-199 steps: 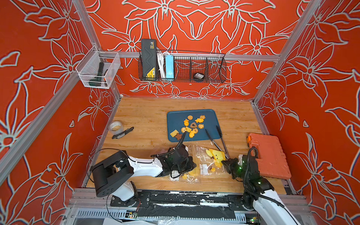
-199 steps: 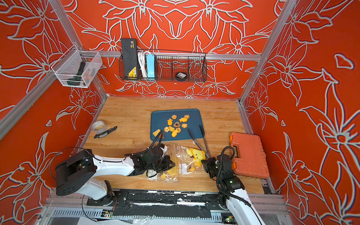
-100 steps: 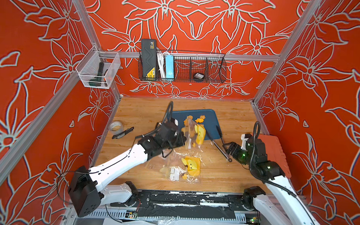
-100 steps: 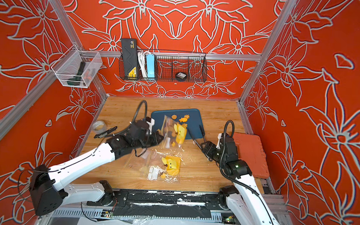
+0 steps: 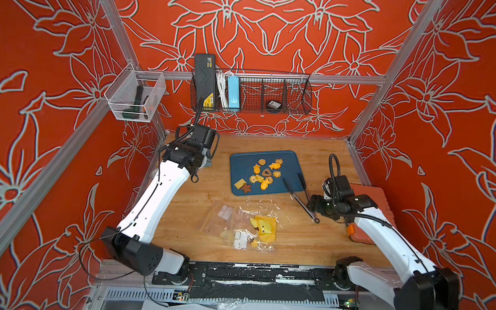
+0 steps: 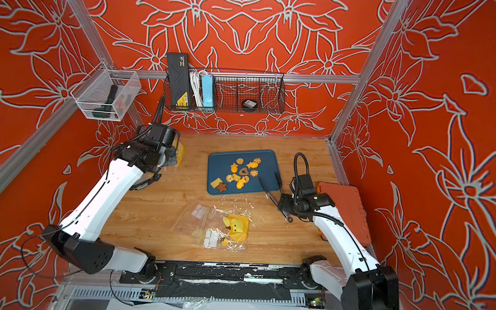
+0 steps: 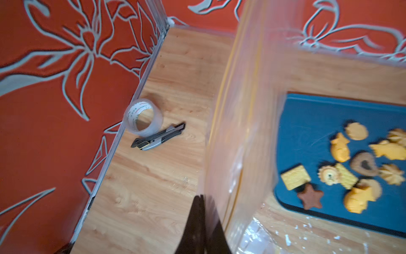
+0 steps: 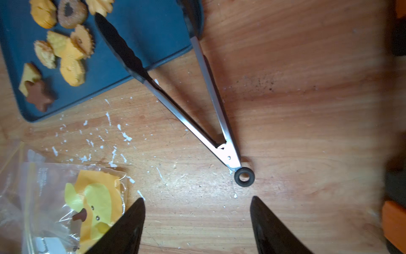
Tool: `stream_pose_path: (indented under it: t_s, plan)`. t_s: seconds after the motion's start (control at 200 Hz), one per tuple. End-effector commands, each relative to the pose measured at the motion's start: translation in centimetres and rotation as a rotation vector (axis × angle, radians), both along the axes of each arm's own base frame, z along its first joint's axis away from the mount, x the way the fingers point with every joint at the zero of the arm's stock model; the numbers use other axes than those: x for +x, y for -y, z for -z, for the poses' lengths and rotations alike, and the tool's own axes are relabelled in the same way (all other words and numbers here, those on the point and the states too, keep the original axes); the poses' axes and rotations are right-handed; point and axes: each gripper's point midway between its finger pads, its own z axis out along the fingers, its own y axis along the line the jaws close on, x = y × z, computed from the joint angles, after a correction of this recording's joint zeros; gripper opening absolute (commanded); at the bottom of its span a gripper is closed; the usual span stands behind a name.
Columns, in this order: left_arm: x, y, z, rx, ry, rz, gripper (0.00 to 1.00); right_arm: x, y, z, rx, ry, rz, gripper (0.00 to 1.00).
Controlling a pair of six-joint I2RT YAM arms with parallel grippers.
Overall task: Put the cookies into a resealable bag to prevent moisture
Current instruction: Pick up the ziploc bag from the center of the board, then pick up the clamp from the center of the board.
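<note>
While every one of the cookies [image 5: 264, 174] lies bare on the blue tray [image 5: 241, 161], step: I judge this as readying tool and bag; nothing is packed yet.
Right gripper [image 8: 196, 199]: released wide, hovering just short of the ring end of the tongs [image 8: 175, 108], touching nothing.
Left gripper [image 7: 201, 198]: farther back, clenched on the edge of a clear resealable bag [image 7: 241, 110] that hangs from it.
Next move: likely closing on the tongs' arms near the hinge and getting the bag's mouth open and steady beside the tray.
Surface: wooden table [image 5: 182, 216]; nearest, a loose pile of spare bags [image 5: 238, 226] with yellow prints and white flecks; then the tray, the tongs' tips lying on its corner; an orange case [image 5: 373, 199] at the right edge; tape roll [image 7: 142, 116] and cutter [image 7: 158, 137] by the left wall.
Room: red floral walls; clear bin [image 5: 132, 97] on the left, wire basket [image 5: 271, 91] on the back wall.
</note>
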Motion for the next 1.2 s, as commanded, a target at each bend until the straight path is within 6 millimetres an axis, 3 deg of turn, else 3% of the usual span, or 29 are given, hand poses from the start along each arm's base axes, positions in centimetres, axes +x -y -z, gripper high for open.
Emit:
stream_pose_path:
  t_s: [0.0,0.165,0.27,0.335,0.535,0.826,1.196]
  plan:
    - [0.5,1.7,4.5,0.057,-0.151,0.06,0.0,-0.2,1.6,0.4,-0.115,-0.05,-0.019,0.8]
    - [2.8,6.2,8.1,-0.13,-0.127,0.173,0.0,0.9,0.8,1.6,-0.11,-0.061,-0.083,0.88]
    - [2.8,9.4,9.3,-0.274,-0.054,0.325,0.0,2.1,0.2,2.5,-0.1,-0.038,-0.115,0.91]
    - [2.5,10.3,9.8,-0.315,-0.009,0.393,0.0,2.7,0.0,3.1,-0.112,-0.053,-0.135,0.93]
    - [2.1,9.8,10.7,-0.263,-0.002,0.443,0.0,4.3,-0.6,4.7,-0.132,-0.084,-0.215,0.96]
    - [1.6,7.9,12.3,-0.316,-0.059,0.33,0.0,6.3,-2.0,6.3,-0.138,-0.089,-0.301,0.91]
    - [0.9,6.1,13.2,-0.359,-0.031,0.273,0.0,6.0,-4.8,7.6,-0.183,-0.129,-0.381,0.8]
